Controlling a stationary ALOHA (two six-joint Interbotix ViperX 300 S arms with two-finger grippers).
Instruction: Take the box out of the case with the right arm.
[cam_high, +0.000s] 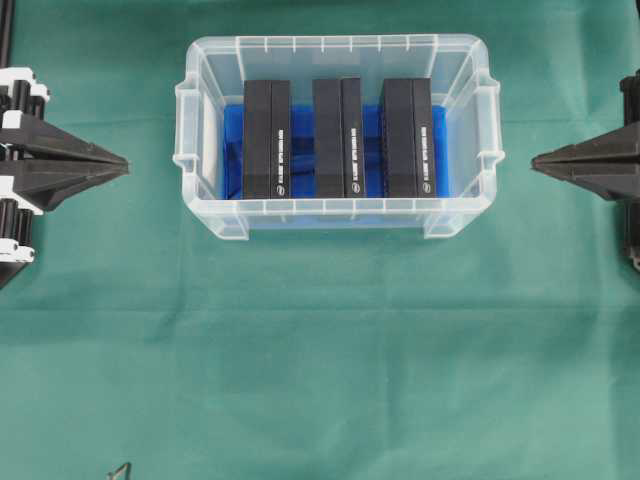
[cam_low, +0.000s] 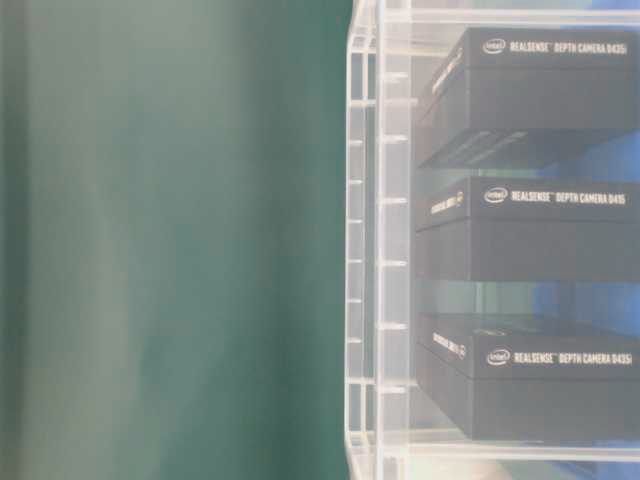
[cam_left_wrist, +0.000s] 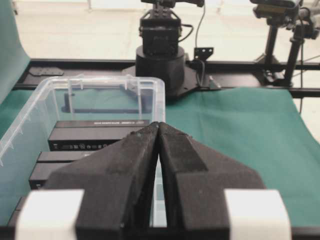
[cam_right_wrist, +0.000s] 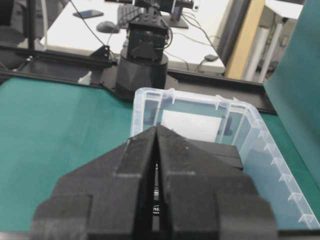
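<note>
**Three boxes stand in the case, both grippers closed and clear of it**

The case (cam_high: 337, 215), a clear plastic tub with a rimmed edge and side handles, sits on the green-covered bench (cam_high: 320, 350), toward the far side in the overhead view. A bright blue sheet (cam_high: 232, 150) lines its bottom. Inside it stand three black boxes in a row, set on edge with gaps between them: the left box (cam_high: 266, 138), the middle box (cam_high: 336, 137) and the right box (cam_high: 407, 137). In the table-level view their white lettering reads "RealSense Depth Camera D435i" on the outer two and "D415" on the middle one. None of them is lifted or tilted out.

The left gripper (cam_high: 124, 162), black with white bands, points at the case from the left and stays apart from its wall; its jaws are pressed together and hold nothing. The right gripper (cam_high: 535, 160), all black, points in from the right, also apart from the case, its jaws likewise closed tip to tip and empty.
</note>
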